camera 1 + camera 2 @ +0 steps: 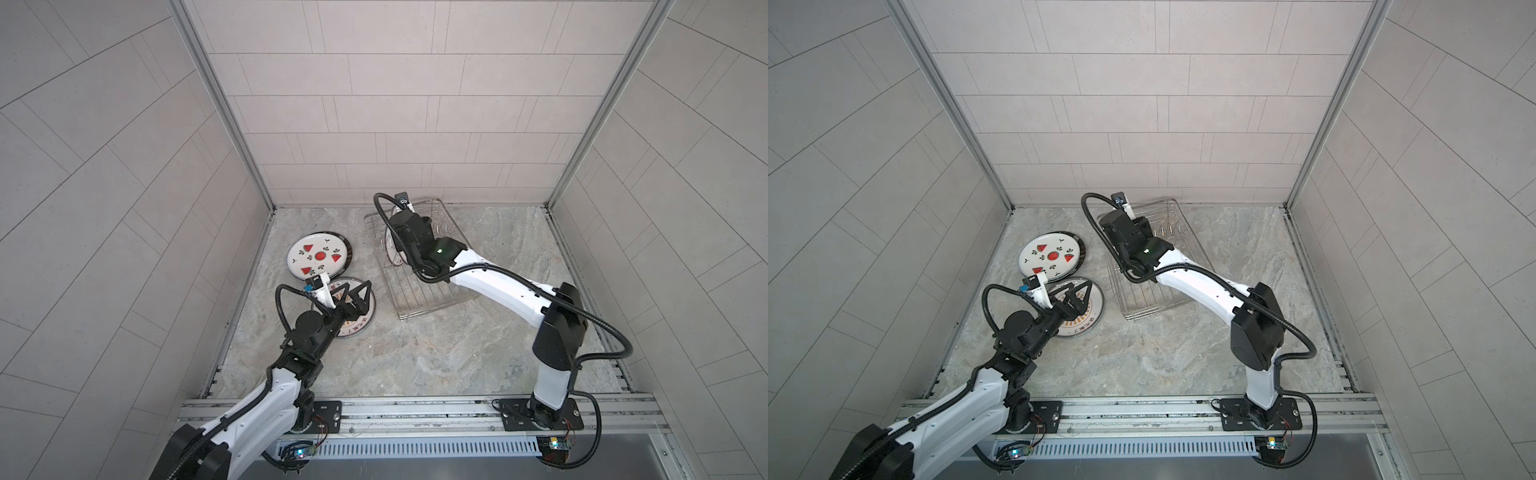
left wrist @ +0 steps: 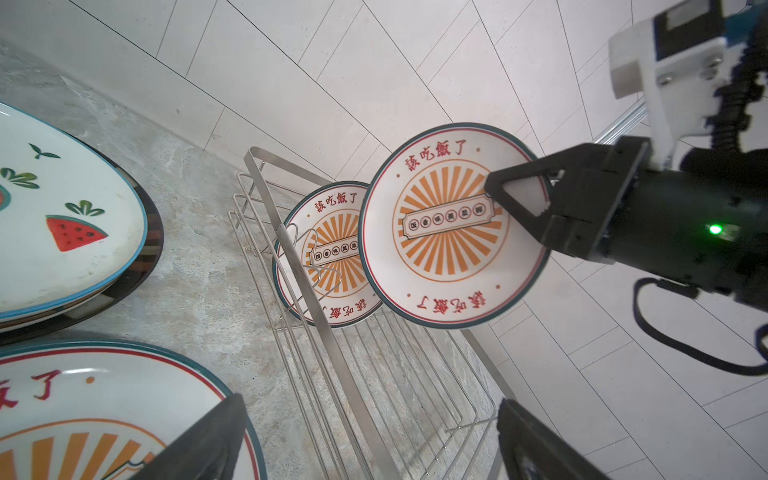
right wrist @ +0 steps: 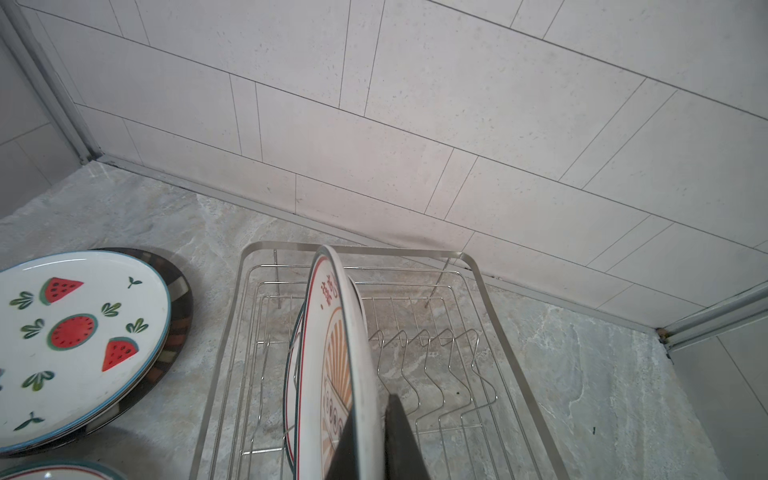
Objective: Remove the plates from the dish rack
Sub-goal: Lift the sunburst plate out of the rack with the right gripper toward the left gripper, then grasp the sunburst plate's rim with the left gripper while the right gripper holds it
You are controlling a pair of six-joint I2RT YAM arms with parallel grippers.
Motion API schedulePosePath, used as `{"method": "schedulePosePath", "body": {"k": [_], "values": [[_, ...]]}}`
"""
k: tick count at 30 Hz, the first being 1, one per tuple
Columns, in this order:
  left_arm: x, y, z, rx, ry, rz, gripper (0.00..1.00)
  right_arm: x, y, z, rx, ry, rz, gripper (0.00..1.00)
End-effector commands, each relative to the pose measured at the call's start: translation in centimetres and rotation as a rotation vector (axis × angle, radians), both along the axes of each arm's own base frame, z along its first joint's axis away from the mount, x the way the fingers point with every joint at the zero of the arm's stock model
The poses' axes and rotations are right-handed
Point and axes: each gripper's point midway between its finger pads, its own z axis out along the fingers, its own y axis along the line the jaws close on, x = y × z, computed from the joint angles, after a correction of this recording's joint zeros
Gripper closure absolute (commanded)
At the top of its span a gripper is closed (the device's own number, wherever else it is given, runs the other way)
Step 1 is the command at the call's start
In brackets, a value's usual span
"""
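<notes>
We saw the right gripper (image 2: 517, 195) clamped on the rim of a sunburst plate (image 2: 449, 232), holding it upright on edge over the dish rack (image 1: 419, 291); whether the plate's lower edge touched the wires we could not tell. Just behind it a second sunburst plate (image 2: 328, 253) stood in the rack, leaning between the prongs (image 3: 424, 332); the two plates faced the same way, close together. The rack sat on the marble table (image 1: 415, 353) near the back wall, set at a slant to it. To the left of the rack a watermelon plate (image 1: 318, 257) lay flat on top of a small stack; a dark plate (image 3: 183, 299) at the bottom of that stack jutted out on the rack's side. Nearer the robot, just beside the stack, a third sunburst plate (image 1: 1092, 313) lay flat on the table; the left gripper (image 1: 353, 291) hung over it with its jaws spread wide, grasping nothing; we could not tell whether its fingers touched the plate.
</notes>
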Motion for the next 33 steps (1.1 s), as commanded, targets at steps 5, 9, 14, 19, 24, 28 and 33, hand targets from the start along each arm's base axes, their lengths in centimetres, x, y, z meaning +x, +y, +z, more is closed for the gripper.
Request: {"method": "schedulePosePath", "body": {"k": [5,9,14,19,24,28,33], "values": [[-1.2,-1.2,2.4,-0.038,-0.076,-0.094,0.0,-5.1,-1.7,4.2,0.306,-0.073,0.201,0.94],[-2.3,-3.0,3.2,-0.044,-0.101,-0.216,0.0,-7.4,-3.5,3.5,0.428,-0.041,0.286,0.94],[-3.6,-3.9,3.6,-0.038,-0.16,-0.296,0.0,-10.7,-4.7,2.5,0.601,-0.033,0.412,0.94],[-4.4,-4.6,4.0,-0.066,-0.167,-0.35,0.0,-13.6,-4.8,2.8,0.762,-0.041,0.548,0.94],[-5.6,-4.9,5.3,-0.193,-0.172,-0.407,0.0,-15.7,-4.8,3.2,0.892,-0.047,0.645,0.95],[-5.6,-5.5,5.5,-0.196,-0.149,-0.432,0.15,-16.7,-4.1,4.2,0.949,-0.054,0.723,0.95],[-6.6,-6.3,6.6,-0.207,-0.189,-0.477,0.34,-16.9,-3.1,2.8,0.952,-0.022,0.766,0.96]]}}
